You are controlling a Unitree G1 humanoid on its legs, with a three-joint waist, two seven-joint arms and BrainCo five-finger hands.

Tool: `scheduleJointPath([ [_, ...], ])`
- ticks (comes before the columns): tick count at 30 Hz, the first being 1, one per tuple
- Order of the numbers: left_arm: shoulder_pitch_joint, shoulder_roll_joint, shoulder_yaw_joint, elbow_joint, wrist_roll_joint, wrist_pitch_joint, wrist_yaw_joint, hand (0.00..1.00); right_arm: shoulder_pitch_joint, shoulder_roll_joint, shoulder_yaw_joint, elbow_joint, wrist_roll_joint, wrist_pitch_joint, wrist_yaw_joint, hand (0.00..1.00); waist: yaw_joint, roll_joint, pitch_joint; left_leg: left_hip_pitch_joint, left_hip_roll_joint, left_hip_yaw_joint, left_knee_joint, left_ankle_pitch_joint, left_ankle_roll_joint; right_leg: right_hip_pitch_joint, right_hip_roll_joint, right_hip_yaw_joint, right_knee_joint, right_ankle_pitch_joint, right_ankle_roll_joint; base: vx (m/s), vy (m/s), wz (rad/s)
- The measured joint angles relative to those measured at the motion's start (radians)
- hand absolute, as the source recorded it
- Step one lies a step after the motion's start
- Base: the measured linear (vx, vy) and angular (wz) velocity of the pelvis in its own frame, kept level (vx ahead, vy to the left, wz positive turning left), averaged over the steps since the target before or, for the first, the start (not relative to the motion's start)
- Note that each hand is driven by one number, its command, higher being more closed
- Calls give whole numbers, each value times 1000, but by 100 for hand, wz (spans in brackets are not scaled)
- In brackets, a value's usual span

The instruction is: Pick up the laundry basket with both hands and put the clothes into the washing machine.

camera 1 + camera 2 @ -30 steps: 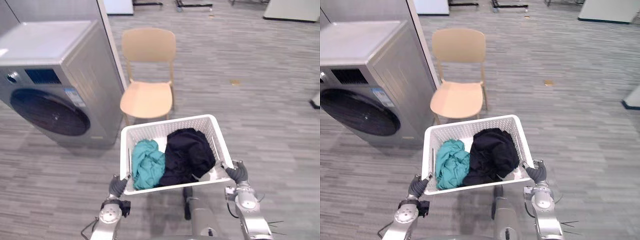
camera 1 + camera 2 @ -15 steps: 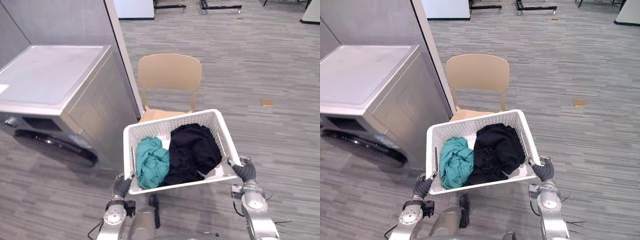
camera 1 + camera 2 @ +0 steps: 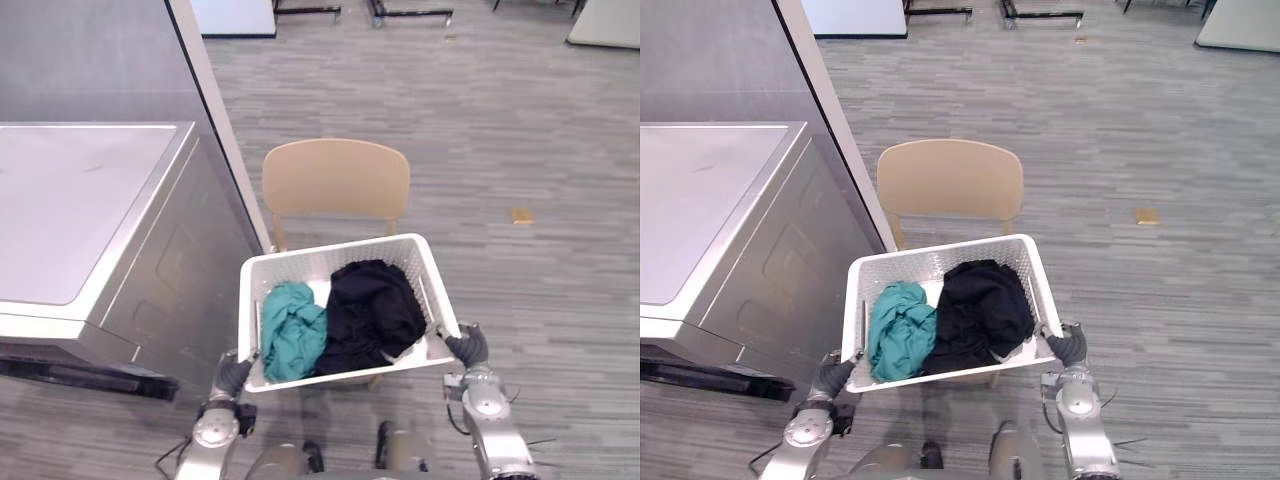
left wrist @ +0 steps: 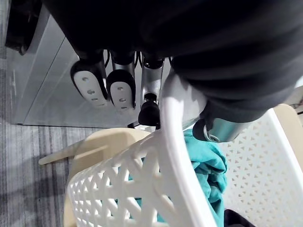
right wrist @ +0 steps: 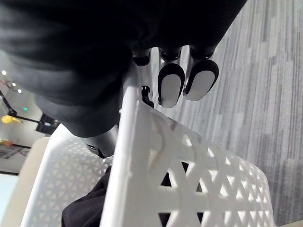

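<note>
A white lattice laundry basket (image 3: 330,257) hangs in the air in front of me, over a tan chair (image 3: 335,180). Inside lie a teal garment (image 3: 294,330) on the left and a black garment (image 3: 372,312) on the right. My left hand (image 3: 233,374) is shut on the basket's left rim (image 4: 176,142), fingers curled under it. My right hand (image 3: 468,347) is shut on the right rim (image 5: 128,156). The grey washing machine (image 3: 100,235) stands at the left, its flat top facing me and its dark door edge (image 3: 80,372) low at the front.
A grey pillar (image 3: 215,110) rises behind the machine, right beside the chair. Open grey wood-pattern floor (image 3: 540,150) spreads to the right and back. A small tan scrap (image 3: 521,214) lies on it.
The view has moved forward, so the machine's top now shows larger and its door lower. The basket stays held in both hands, level, above the chair seat.
</note>
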Motion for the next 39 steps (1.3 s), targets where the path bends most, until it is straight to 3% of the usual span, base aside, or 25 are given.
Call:
scheduleJointPath([
  [4,-152,-6,38,1,-10,0,64,100,-110,-2,4,-35,22,0,-52,100,21,-1,84,-194,11,0,144,-5,-2,-163,-18,-7,98,-3,-2,-135,3,13],
  [9,-281,-5,76,73,-51,-2,131,100,-219,3,35,-44,22,0,-109,100,29,10,145,-342,23,-18,219,-58,8,-306,-36,-39,212,-37,-11,-172,0,27],
  [10,-298,-4,76,85,-57,-2,141,0,-231,6,36,-44,22,0,-116,100,34,8,156,-372,24,-18,235,-59,8,-335,-46,-47,238,-42,-16,-163,-24,28],
  [11,-307,-3,76,93,-58,-2,143,0,-235,5,36,-44,22,0,-118,100,38,8,157,-389,24,-18,240,-61,4,-353,-48,-48,248,-44,-17,-184,-37,16],
  [12,-326,-2,76,111,-59,-2,147,0,-247,5,36,-37,21,1,-128,0,47,9,158,-421,25,-18,251,-62,3,-386,-50,-47,260,-44,-18,-162,-44,6],
  [20,-530,44,109,175,-36,-16,186,0,-374,8,37,-2,41,-21,-169,0,48,8,188,-533,43,-18,285,-51,-8,-490,-47,-55,288,-30,-38,-55,-32,1],
  [27,-517,45,108,171,-38,-29,189,0,-378,20,37,-13,41,-22,-182,0,49,6,188,-515,53,7,281,-47,-6,-480,-43,-43,282,-30,-39,67,0,-5],
  [35,-367,-22,143,17,-40,-59,203,0,-214,58,45,-213,40,-56,-168,0,47,-7,197,-436,55,20,259,-48,-6,-411,-33,-30,262,-35,-38,55,-11,-5],
  [39,-213,-55,153,-169,-100,-106,188,0,-99,56,23,-352,40,-92,-148,0,48,-9,196,-348,51,21,227,-53,-8,-329,-32,-31,250,-54,-33,27,-30,6],
])
